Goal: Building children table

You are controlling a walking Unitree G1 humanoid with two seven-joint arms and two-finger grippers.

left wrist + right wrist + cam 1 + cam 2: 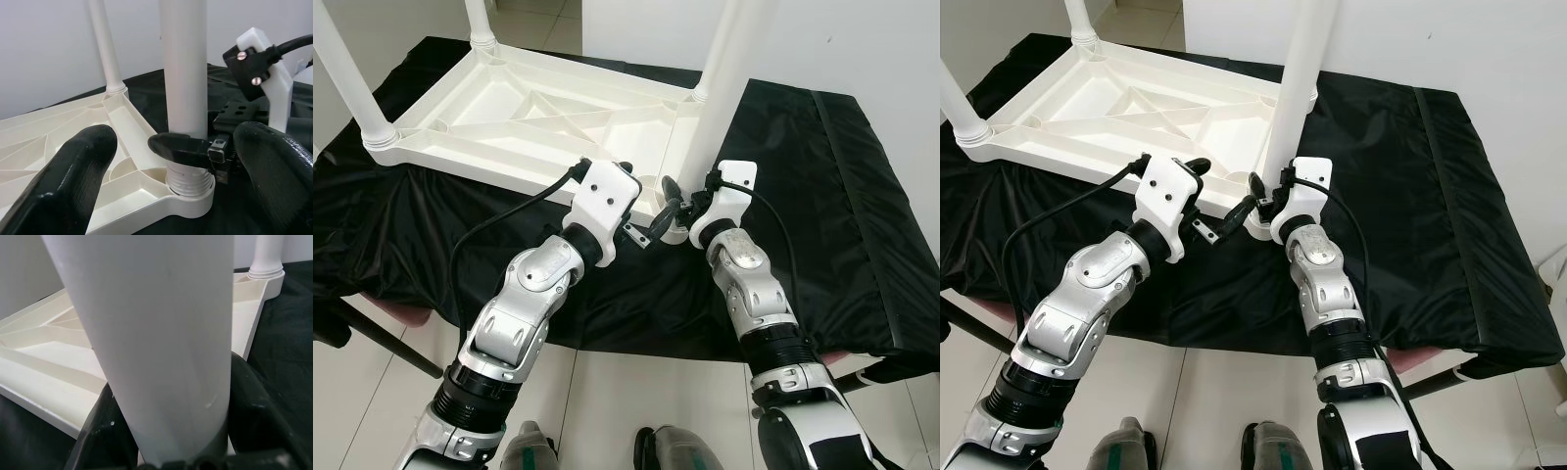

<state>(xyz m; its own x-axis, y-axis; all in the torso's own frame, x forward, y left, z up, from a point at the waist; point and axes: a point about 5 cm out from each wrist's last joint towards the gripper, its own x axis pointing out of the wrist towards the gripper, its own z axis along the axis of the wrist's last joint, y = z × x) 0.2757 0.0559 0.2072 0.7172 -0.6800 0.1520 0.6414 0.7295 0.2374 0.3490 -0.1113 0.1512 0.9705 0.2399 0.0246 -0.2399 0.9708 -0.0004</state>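
With the right gripper (674,208) clenched round the table leg (710,88) and the left gripper (631,211) released, it should twist squarely, keeping the leg upright.

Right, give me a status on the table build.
Done: the white tabletop lies upside down on the black cloth, and three legs already stand in their corner sockets. In hand: the right gripper is closed around the near-corner leg just above its threaded base, while the left gripper is open beside it. Left: seating that leg fully, if it isn't already, then turning the table upright.
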